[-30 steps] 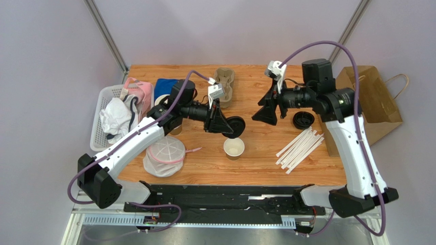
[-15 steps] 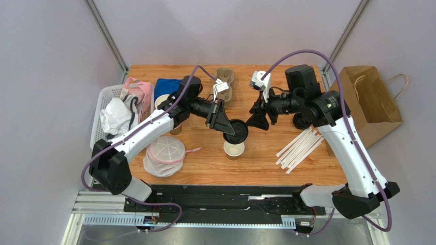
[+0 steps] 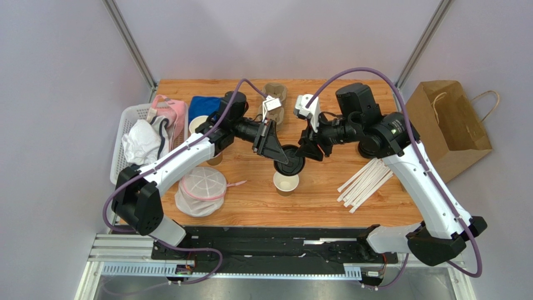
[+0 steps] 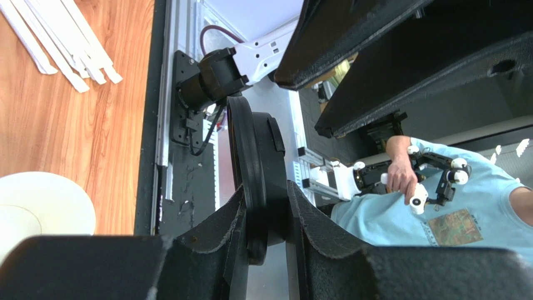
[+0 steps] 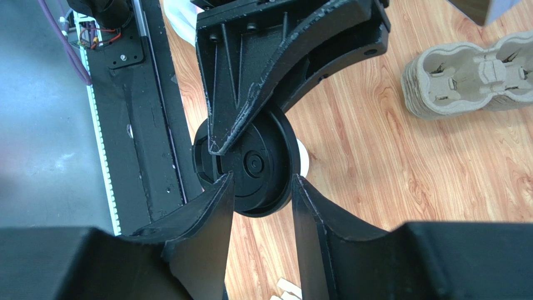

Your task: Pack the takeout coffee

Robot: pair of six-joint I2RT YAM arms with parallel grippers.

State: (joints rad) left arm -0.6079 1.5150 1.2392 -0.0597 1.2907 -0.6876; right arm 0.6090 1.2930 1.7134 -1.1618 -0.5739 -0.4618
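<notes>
A small tan paper cup (image 3: 286, 182) stands open and lidless on the wooden table (image 3: 325, 200). No lidded cup shows. My left gripper (image 3: 283, 157) is shut on a round black lid (image 3: 292, 160), held roughly flat just above and behind the cup. In the left wrist view the lid (image 4: 255, 150) is pinched between the fingers, and the cup (image 4: 37, 209) is at lower left. My right gripper (image 3: 309, 149) is open, right next to the lid. In the right wrist view the lid (image 5: 259, 156) sits just beyond my spread fingertips, with the cup's rim (image 5: 304, 161) behind it.
A second black lid (image 3: 370, 147) lies behind the right arm. White straws (image 3: 366, 182) lie at right, a brown paper bag (image 3: 453, 125) off the table's right edge. A cardboard cup carrier (image 3: 275, 103) is at the back, a white basket (image 3: 134, 144) and a mesh cover (image 3: 201, 190) at left.
My right gripper has moved a little further left to the held lid. My left gripper has shifted the lid slightly right, over the cup.
</notes>
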